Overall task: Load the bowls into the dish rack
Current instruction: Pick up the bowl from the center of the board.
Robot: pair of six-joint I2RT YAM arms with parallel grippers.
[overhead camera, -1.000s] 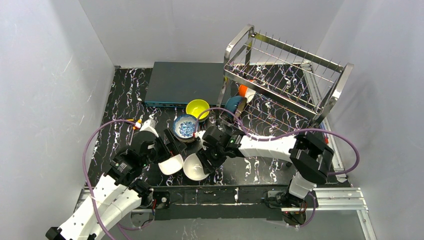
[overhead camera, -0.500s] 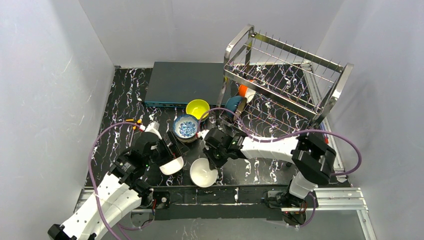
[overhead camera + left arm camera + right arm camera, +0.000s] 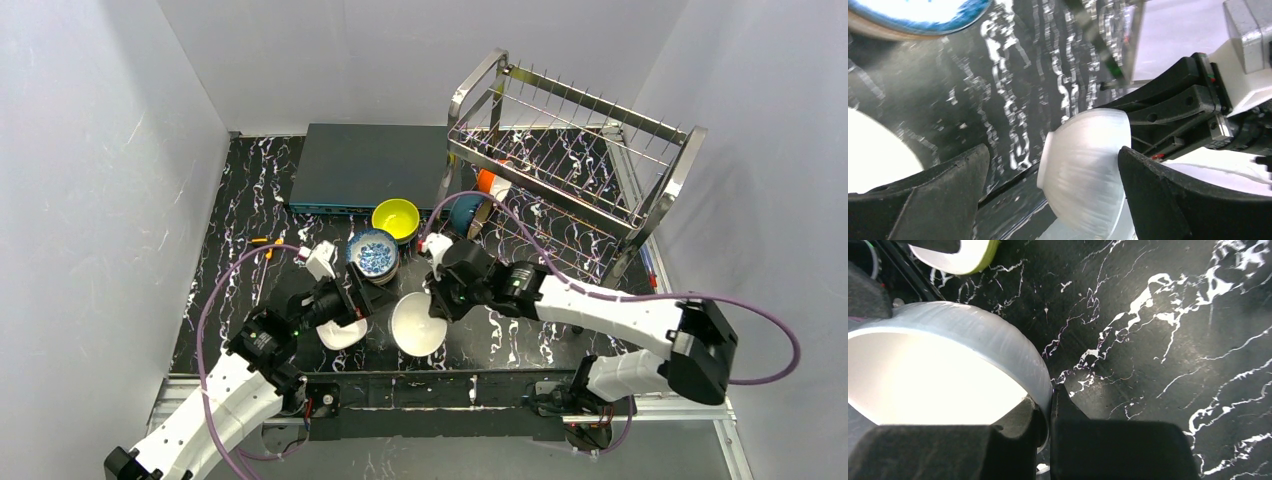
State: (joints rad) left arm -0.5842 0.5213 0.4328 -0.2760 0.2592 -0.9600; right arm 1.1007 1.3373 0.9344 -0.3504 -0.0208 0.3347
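Note:
My right gripper is shut on the rim of a white bowl, one finger inside and one outside, and holds it tilted just above the table's front middle. The same bowl shows beyond my left gripper, which stands wide open and holds nothing. Under it lies a second white bowl with a yellow-green outside. A blue-patterned bowl tops a short stack, a yellow bowl behind it. The steel dish rack at the back right holds a dark blue bowl and an orange bowl.
A flat dark grey-blue box lies at the back, left of the rack. Grey walls close in the black marbled table on three sides. Purple cables loop from both arms.
My right gripper has closed on the white bowl's rim and raised it, tilted, a little toward the rack. The left arm has crept to the right, still open.

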